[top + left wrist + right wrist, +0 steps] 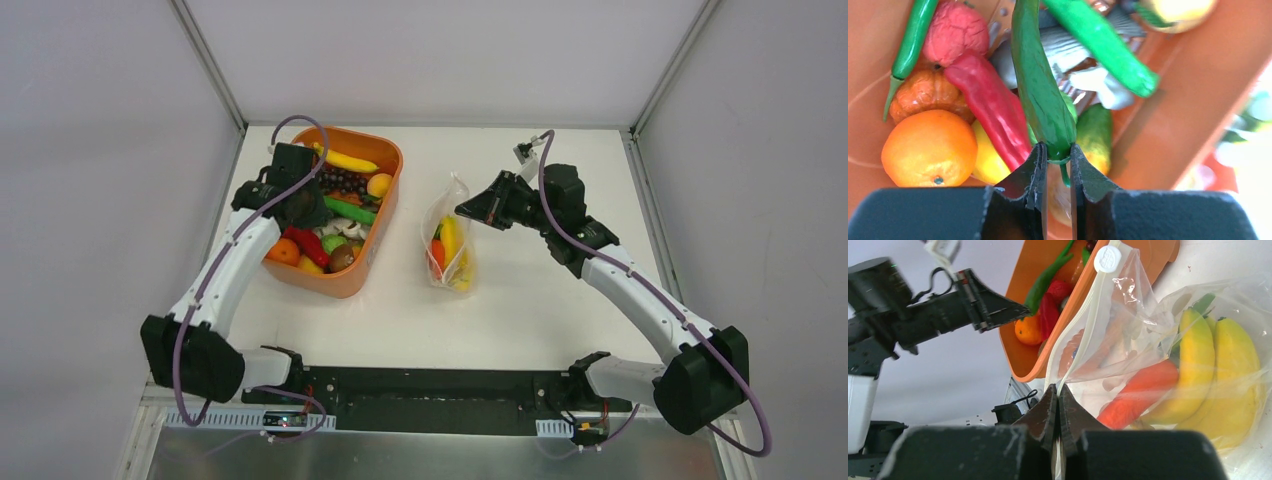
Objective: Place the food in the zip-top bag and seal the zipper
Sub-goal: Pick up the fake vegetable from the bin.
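Presently, the pepper [1040,85] is pinched at its stem only by the left gripper [1058,152] and may be dropped; the bag [1148,315] is clamped at its rim by the right gripper [1058,391].

No words or numbers can be read anywhere. A round white tab [1107,258] on the zip-top bag [1148,295], up above the right claw [1058,407], has raised marks, but they are too blurry to read. A small white tag [943,247], far up and left of that claw, shows no letters that can be made out.
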### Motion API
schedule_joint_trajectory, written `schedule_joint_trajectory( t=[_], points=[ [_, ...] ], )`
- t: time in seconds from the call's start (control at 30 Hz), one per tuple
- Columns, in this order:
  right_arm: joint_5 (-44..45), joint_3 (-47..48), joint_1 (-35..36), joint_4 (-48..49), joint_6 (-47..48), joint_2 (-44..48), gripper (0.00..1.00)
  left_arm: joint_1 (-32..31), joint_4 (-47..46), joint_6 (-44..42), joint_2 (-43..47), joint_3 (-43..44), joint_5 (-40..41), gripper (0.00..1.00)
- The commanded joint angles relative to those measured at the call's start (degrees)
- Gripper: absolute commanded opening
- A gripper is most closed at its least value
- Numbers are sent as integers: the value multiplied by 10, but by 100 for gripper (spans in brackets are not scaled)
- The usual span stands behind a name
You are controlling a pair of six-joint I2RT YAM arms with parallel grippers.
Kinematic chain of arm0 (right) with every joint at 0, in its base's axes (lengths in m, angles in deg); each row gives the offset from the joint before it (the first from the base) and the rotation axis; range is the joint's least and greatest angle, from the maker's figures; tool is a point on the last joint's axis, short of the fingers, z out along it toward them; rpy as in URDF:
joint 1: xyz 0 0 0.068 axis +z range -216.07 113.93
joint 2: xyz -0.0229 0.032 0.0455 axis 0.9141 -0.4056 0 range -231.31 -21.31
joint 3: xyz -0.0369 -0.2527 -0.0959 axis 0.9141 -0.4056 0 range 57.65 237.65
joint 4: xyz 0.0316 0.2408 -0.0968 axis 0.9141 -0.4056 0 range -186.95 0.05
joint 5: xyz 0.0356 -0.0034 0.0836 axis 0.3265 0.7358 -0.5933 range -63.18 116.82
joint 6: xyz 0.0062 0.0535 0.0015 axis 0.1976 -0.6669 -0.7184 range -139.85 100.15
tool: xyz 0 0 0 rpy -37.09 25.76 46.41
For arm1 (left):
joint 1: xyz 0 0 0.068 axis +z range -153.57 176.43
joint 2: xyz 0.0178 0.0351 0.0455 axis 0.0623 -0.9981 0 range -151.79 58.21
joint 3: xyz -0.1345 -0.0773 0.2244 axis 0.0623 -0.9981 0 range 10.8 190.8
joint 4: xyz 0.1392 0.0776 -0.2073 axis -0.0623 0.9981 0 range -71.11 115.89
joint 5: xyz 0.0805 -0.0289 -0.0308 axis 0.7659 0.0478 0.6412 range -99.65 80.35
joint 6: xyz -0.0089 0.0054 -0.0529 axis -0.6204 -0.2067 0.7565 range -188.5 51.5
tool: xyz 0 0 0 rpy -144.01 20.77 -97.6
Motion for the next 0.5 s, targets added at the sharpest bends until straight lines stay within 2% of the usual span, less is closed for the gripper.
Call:
schedule_joint_trajectory(
  t=[0.0, 0.13, 0.27, 0.47],
  points=[
    [-1, 2, 2, 33, -11, 17, 0, -2, -65, -35, 83, -10, -94, 3],
    [1, 1, 2, 35, -16, 19, 0, -3, -77, -44, 99, 2, -223, 3],
    [7, -5, 2, 40, -21, 27, 0, -13, -124, -55, 112, -3, -387, 1],
    [15, -11, 2, 44, -27, 33, 0, -59, -118, -94, 145, 13, -422, 0]
  ],
)
